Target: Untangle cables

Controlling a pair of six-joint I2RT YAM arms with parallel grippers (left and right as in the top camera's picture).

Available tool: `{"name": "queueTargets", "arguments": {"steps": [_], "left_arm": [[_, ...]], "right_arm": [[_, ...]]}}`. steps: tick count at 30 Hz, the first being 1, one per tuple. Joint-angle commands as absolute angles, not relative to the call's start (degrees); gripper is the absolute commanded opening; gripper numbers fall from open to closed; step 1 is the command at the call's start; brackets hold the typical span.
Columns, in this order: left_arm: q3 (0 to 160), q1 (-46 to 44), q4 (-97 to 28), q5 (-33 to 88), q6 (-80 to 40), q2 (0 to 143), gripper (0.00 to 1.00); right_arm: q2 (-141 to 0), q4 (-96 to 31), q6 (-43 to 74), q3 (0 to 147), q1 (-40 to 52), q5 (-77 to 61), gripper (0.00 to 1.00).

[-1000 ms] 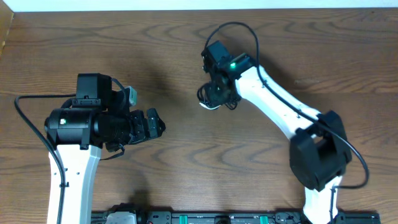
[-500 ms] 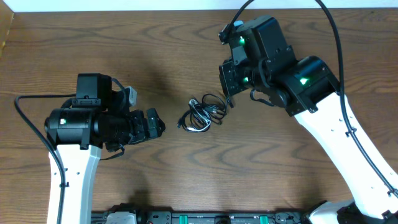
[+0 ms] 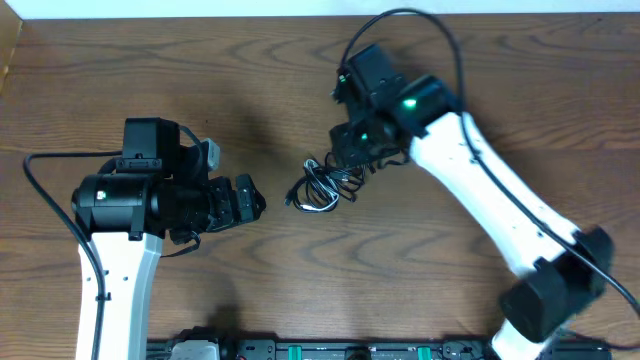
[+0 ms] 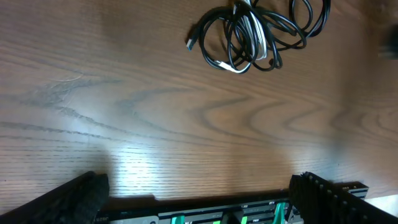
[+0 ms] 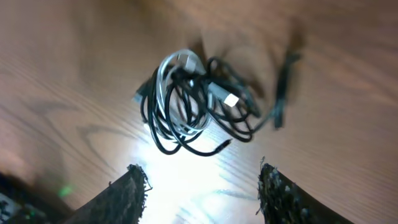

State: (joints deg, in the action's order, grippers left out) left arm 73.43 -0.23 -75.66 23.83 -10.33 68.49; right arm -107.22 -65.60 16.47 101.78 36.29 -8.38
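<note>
Looking from the left side, I find my left gripper (image 3: 250, 197) hanging over the wooden table (image 3: 150, 60), its tips aimed toward the middle. Its wrist camera shows the fingers (image 4: 68, 199) out at the two bottom corners, spread wide, with wood grain and a black rail with green parts between them.

Just to the right of those tips, and clear of them, the cables (image 3: 322, 185) lie on the table in one small knotted bundle near the centre. I make out several black loops wound over each other, a white cord (image 4: 260, 38) threaded through them, and a plug end (image 4: 191, 42) poking out on the bundle's left.

Further right, my right gripper (image 3: 352, 160) sits over the upper right edge of the bundle; from overhead I cannot tell whether it touches. Its own wrist view is a little blurred, but the fingers stand parted, and the tangle (image 5: 193, 102) rests on the wood beyond them, not clamped.
</note>
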Motion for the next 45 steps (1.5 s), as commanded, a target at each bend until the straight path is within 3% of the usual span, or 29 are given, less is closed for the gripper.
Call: {"name": "queueTargets", "arguments": {"steps": [1, 7, 19, 20, 22, 24, 45], "left_arm": [[75.09, -0.45, -75.85, 23.46, -10.13, 68.69, 0.98], [75.09, -0.47, -75.85, 23.46, -10.13, 68.69, 0.98], [75.09, -0.45, -75.85, 23.46, -10.13, 68.69, 0.98], [75.09, -0.45, -75.83, 23.46, -10.15, 68.69, 0.98], [75.09, -0.45, -75.83, 23.46, -10.13, 68.69, 0.98], [75.09, -0.45, -75.83, 23.46, -10.13, 68.69, 0.98], [75.09, -0.45, -75.83, 23.46, -10.13, 68.69, 0.98]], "right_arm": [[-111.57, -66.04, 14.57, 101.21, 38.44, -7.46, 0.58], [-118.45, -65.39, 16.08, 101.21, 38.94, -2.48, 0.58], [-121.36, -64.66, 13.58, 101.21, 38.09, -0.14, 0.34], [-121.36, -64.51, 13.56, 101.21, 38.06, -0.12, 0.31], [-121.36, -64.16, 13.21, 101.21, 38.02, -0.14, 0.13], [-121.36, -64.07, 13.26, 101.23, 38.02, -0.23, 0.01], [-96.6, -66.67, 17.61, 110.61, 37.98, -1.85, 0.02]]}}
